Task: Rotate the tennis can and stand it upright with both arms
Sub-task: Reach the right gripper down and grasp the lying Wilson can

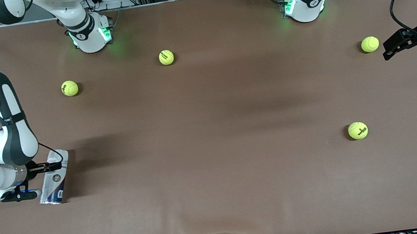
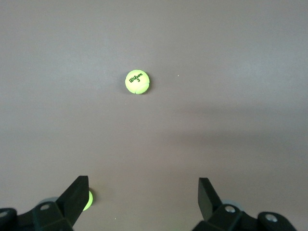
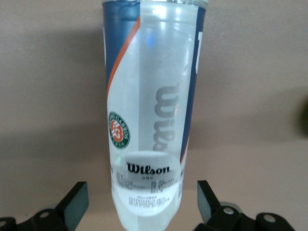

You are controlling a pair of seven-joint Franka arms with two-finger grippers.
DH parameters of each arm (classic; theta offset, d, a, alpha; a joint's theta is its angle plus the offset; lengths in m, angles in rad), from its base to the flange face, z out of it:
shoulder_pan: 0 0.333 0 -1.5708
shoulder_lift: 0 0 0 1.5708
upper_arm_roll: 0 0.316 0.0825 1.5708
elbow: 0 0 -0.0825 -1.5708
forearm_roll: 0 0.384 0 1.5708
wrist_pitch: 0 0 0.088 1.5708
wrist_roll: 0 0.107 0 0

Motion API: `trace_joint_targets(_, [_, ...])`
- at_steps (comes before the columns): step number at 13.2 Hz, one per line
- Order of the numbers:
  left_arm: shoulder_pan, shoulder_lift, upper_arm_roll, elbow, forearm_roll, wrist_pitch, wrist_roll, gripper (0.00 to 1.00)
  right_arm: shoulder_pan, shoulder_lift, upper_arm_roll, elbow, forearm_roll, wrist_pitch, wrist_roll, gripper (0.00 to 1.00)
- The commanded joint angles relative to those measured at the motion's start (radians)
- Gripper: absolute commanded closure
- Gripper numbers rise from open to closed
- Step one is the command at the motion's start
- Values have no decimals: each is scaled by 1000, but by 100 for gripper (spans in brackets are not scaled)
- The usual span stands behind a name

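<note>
The tennis can lies on its side on the brown table at the right arm's end, with its navy band toward the front camera. My right gripper is low over the can and open. In the right wrist view the can lies between the two fingers of the right gripper, with a gap on each side. My left gripper hangs open and empty over the left arm's end of the table. In the left wrist view the left gripper has nothing between its fingers but the table below and the edge of a ball on it.
Several yellow-green tennis balls lie loose: one beside the left gripper, one nearer the front camera, one and one toward the arms' bases. The left wrist view shows one ball ahead.
</note>
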Motion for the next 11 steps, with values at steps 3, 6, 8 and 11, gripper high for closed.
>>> trace_joint_targets(3, [11,3,-3,15,-6,-18,31,0,-29,14,14,-101,31,200,-121,0])
trace_joint_targets(6, [11,3,-3,15,-6,-18,31,0,-37,36,14,-105,31,222,-152,0])
trace_joint_targets(8, [11,3,-3,15,-6,-18,31,0,-36,40,14,-105,31,232,-154,0])
trace_joint_targets(11, [11,3,-3,15,-6,-18,31,0,-36,40,14,-104,31,233,-152,0])
